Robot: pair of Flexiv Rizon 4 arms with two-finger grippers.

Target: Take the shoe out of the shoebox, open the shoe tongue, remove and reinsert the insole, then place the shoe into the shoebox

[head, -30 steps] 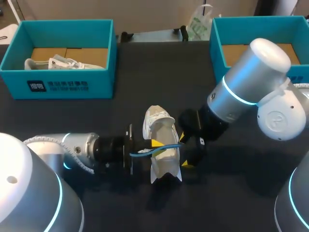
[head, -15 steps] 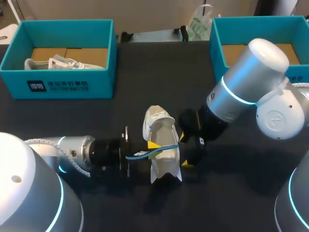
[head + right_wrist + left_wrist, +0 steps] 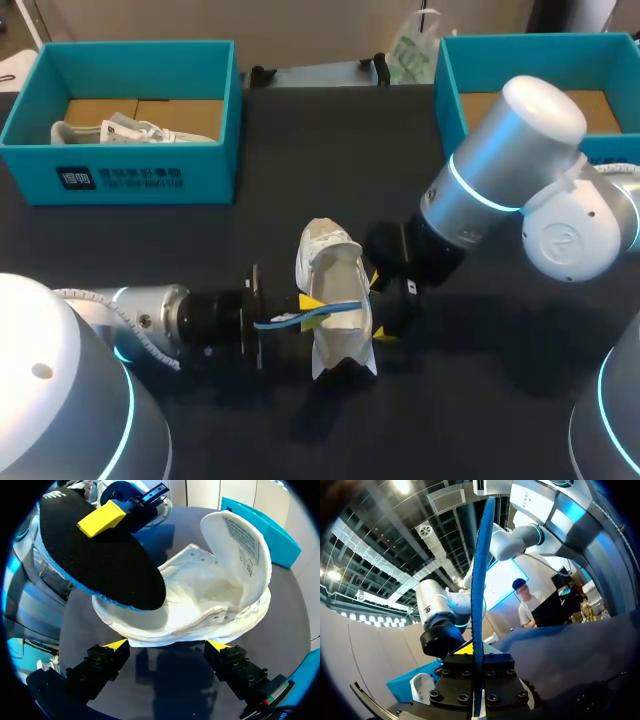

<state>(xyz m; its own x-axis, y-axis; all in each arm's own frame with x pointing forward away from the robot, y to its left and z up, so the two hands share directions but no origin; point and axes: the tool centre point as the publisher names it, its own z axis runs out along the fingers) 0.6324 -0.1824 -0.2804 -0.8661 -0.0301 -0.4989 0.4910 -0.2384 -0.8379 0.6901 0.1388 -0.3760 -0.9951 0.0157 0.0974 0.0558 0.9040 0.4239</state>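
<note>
The left gripper [image 3: 314, 309] is closed on the blue insole [image 3: 100, 565] and holds it just above the white shoe [image 3: 200, 590]. The right gripper [image 3: 167, 645] is open, with the shoe just ahead of its spread fingers. Well beyond both grippers stands a teal shoebox [image 3: 200, 170].

Head view high behind, looking down, wrist views close, facing each other, all sharing the insole [image 3: 345, 307].
</note>
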